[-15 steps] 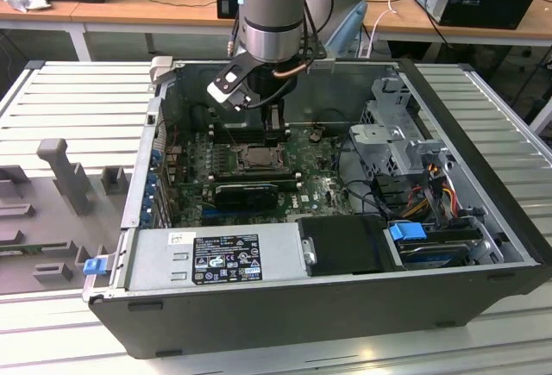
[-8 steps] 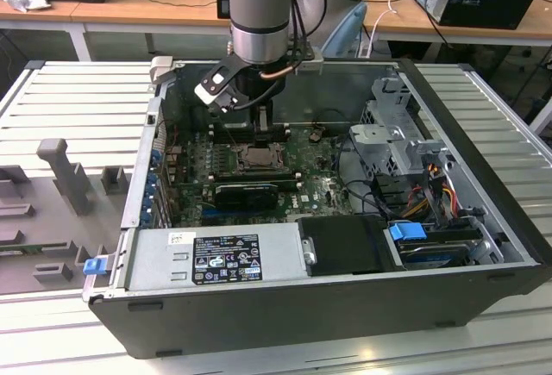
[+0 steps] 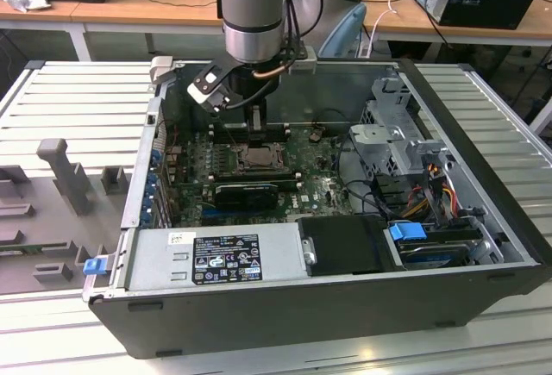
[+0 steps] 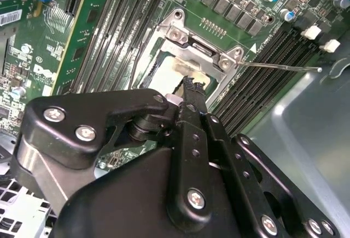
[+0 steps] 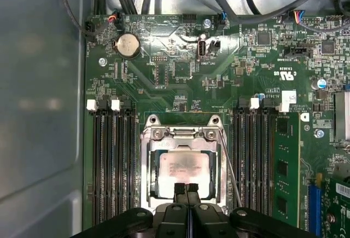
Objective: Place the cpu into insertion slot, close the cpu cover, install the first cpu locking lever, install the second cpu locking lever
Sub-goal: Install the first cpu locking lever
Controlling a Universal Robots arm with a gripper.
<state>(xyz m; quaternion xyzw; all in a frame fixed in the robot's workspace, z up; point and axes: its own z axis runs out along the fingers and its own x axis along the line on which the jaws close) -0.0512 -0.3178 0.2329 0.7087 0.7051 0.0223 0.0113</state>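
The black tool (image 5: 185,189) is narrow, its tips together and holding nothing. It hangs just above the flat silvery square cpu (image 5: 183,167), which lies inside the thin silvery cpu cover (image 5: 183,134) on the green board (image 5: 164,68). The open black computer box (image 3: 345,306) sits on a grey ribbed worktop (image 3: 78,99) — wooden desks (image 3: 129,4) stand behind.

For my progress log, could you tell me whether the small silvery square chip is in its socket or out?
In: the silvery square chip lies flat within the metal-rimmed socket, seen in the first wrist view.
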